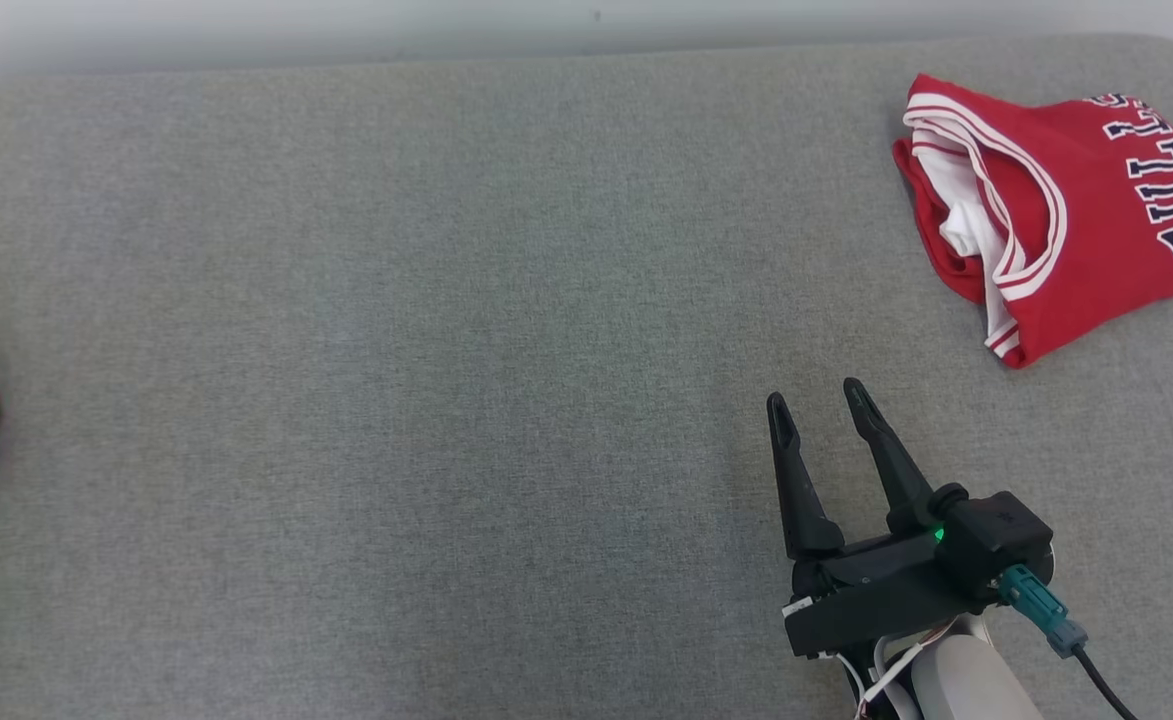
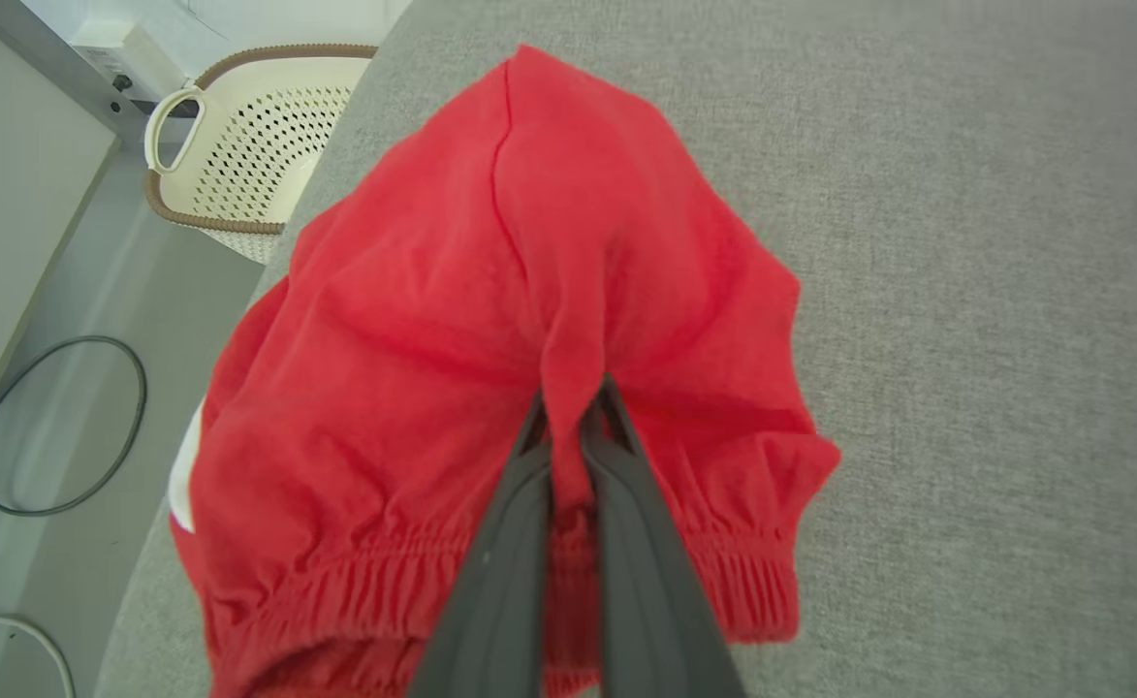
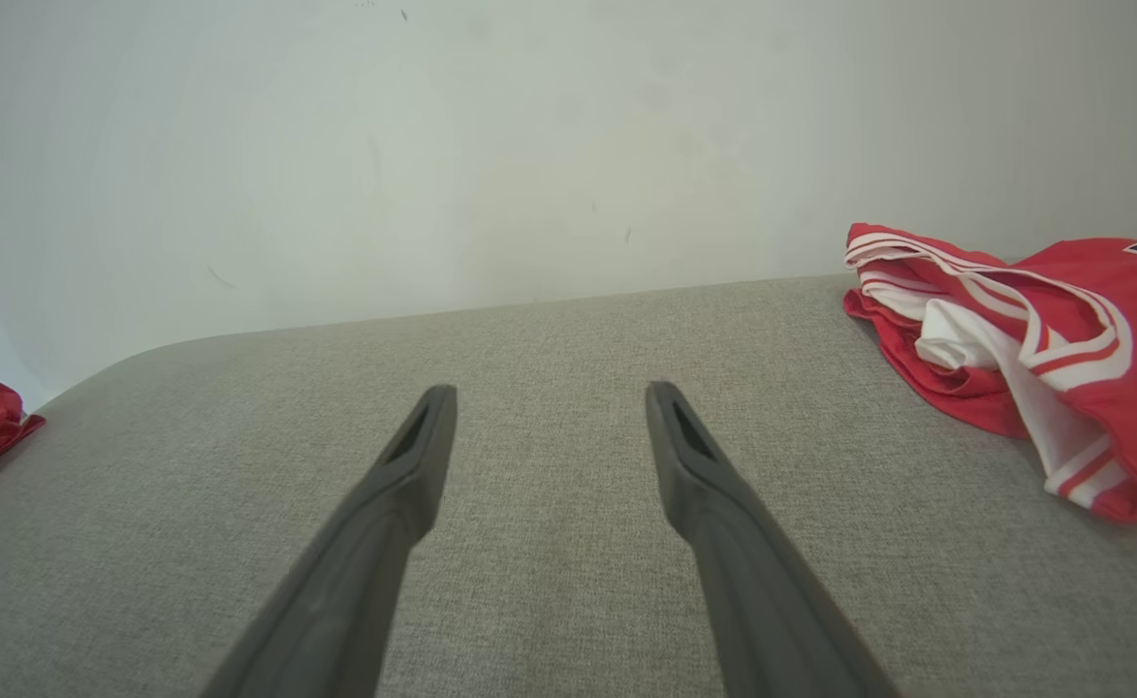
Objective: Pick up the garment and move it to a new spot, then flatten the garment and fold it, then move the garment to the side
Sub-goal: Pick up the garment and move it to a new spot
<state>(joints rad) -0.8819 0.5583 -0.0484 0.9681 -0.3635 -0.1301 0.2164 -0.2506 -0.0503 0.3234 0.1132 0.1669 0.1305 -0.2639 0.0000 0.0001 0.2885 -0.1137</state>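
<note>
Left claw (image 2: 573, 399) clamps red garment (image 2: 432, 320), basket (image 2: 248, 136) beyond; right claw (image 1: 816, 394) gapes near jersey (image 1: 1096, 230).

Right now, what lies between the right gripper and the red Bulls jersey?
Nothing: only bare grey cloth surface separates the right gripper from the Bulls jersey, as the head view shows.

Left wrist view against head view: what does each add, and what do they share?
Left wrist: the left gripper shut on a fold of the red garment, plus a white basket and a cable on the floor. Head: the open right gripper and a folded Bulls jersey, upper right. Shared: the grey surface, and the red garment at the head view's left edge.
</note>
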